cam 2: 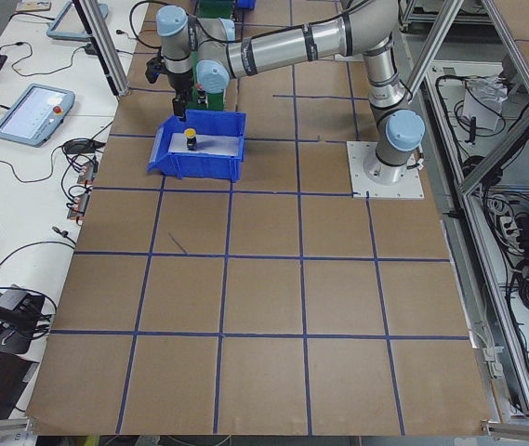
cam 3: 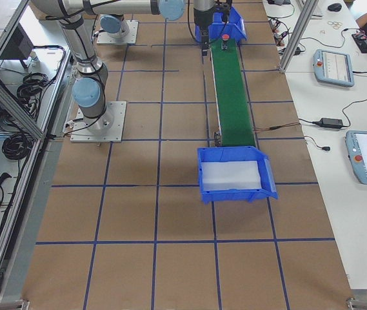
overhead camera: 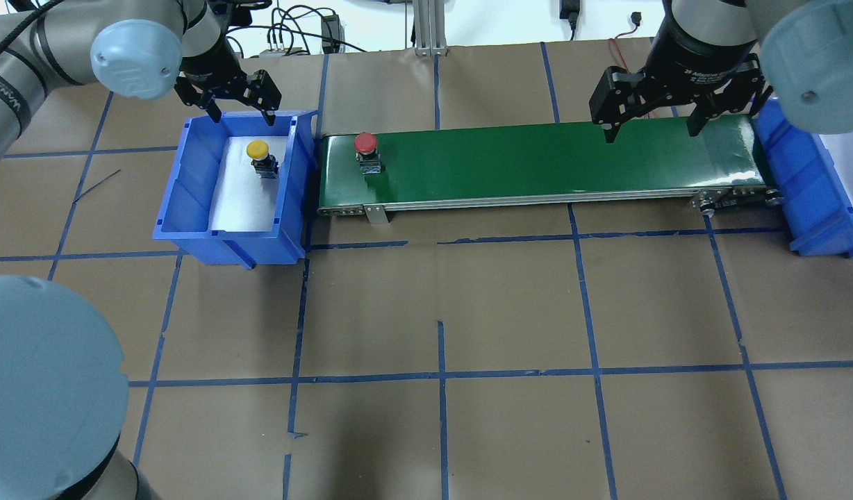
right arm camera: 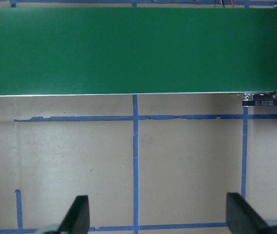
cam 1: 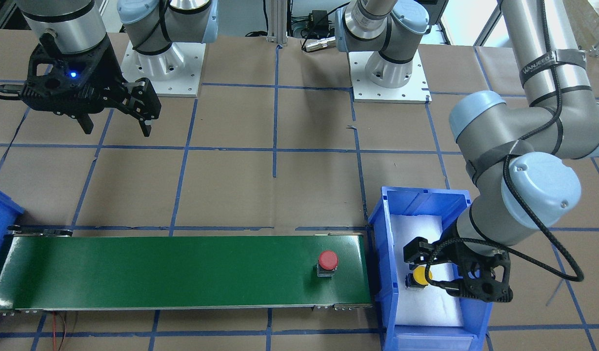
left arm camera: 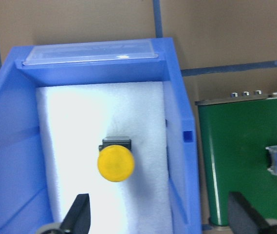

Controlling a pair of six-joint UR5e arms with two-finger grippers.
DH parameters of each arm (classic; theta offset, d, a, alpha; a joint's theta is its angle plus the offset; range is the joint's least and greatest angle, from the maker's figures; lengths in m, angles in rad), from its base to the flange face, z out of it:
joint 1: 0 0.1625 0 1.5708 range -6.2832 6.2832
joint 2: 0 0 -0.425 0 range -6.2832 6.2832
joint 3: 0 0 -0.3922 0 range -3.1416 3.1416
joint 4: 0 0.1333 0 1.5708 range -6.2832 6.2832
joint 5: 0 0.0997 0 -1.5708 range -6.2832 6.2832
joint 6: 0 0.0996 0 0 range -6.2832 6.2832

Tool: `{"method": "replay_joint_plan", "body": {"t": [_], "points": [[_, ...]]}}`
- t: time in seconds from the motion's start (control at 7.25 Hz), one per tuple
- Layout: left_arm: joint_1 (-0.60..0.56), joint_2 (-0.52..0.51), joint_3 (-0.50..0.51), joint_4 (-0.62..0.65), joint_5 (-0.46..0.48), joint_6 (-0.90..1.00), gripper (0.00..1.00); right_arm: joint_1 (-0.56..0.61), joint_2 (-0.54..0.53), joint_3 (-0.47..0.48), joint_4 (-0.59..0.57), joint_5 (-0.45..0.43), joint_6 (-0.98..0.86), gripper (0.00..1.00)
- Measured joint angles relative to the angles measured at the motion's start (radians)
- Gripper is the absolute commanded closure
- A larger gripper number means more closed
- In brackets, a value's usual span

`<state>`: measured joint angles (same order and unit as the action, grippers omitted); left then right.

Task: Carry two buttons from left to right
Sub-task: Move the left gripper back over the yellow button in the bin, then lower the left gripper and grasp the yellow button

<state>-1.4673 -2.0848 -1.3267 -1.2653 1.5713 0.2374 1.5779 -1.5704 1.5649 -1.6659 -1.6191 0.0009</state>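
Yellow button in blue bin | beneath spread left end effector | red button on green belt

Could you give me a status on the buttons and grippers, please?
Left gripper open over blue bin, yellow button inside. Right gripper open, empty, over floor beside belt. Red button on belt, nothing ahead.

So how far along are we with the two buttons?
Done: the red button sits on the green belt near its left end. In hand: the left pincer hangs open over the left bin, above the yellow button, not gripping it. Left: move the yellow one onto the belt, then get both into the right bin, which shows only white padding; the right pincer is open over the floor beside the belt.
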Motion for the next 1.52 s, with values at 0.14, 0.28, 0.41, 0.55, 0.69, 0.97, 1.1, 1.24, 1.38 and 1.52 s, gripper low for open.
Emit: {"method": "replay_joint_plan", "body": {"t": [0.14, 0.28, 0.41, 0.55, 0.69, 0.97, 1.1, 1.24, 1.38, 1.52], "points": [[0.017, -0.029, 0.021, 0.002, -0.001, 0.015, 0.00, 0.001, -0.001, 0.001, -0.003, 0.001, 0.001, 0.00], [0.028, -0.046, 0.023, 0.004, -0.004, 0.018, 0.00, 0.002, -0.001, 0.001, -0.006, 0.001, 0.000, 0.00], [0.032, -0.054, 0.002, 0.021, -0.011, 0.016, 0.00, 0.002, -0.002, 0.001, -0.007, 0.001, 0.001, 0.00], [0.034, -0.057, -0.022, 0.051, -0.021, 0.012, 0.00, 0.002, -0.002, 0.000, -0.005, 0.001, 0.002, 0.00], [0.034, -0.060, -0.035, 0.067, -0.029, -0.002, 0.00, 0.003, -0.002, 0.000, -0.005, 0.001, 0.003, 0.00], [0.035, -0.063, -0.042, 0.076, -0.062, -0.074, 0.00, 0.003, 0.001, 0.001, -0.009, 0.005, 0.002, 0.00], [0.035, -0.062, -0.047, 0.079, -0.078, -0.087, 0.00, 0.003, 0.003, 0.001, -0.010, 0.010, 0.001, 0.00], [0.035, -0.062, -0.054, 0.080, -0.084, -0.089, 0.01, 0.002, 0.003, 0.001, -0.010, 0.014, -0.001, 0.00], [0.035, -0.061, -0.060, 0.081, -0.086, -0.093, 0.01, 0.001, 0.004, 0.001, -0.007, 0.015, -0.003, 0.00], [0.035, -0.062, -0.066, 0.081, -0.088, -0.099, 0.02, -0.001, 0.004, 0.001, -0.002, 0.016, -0.004, 0.00]]}}
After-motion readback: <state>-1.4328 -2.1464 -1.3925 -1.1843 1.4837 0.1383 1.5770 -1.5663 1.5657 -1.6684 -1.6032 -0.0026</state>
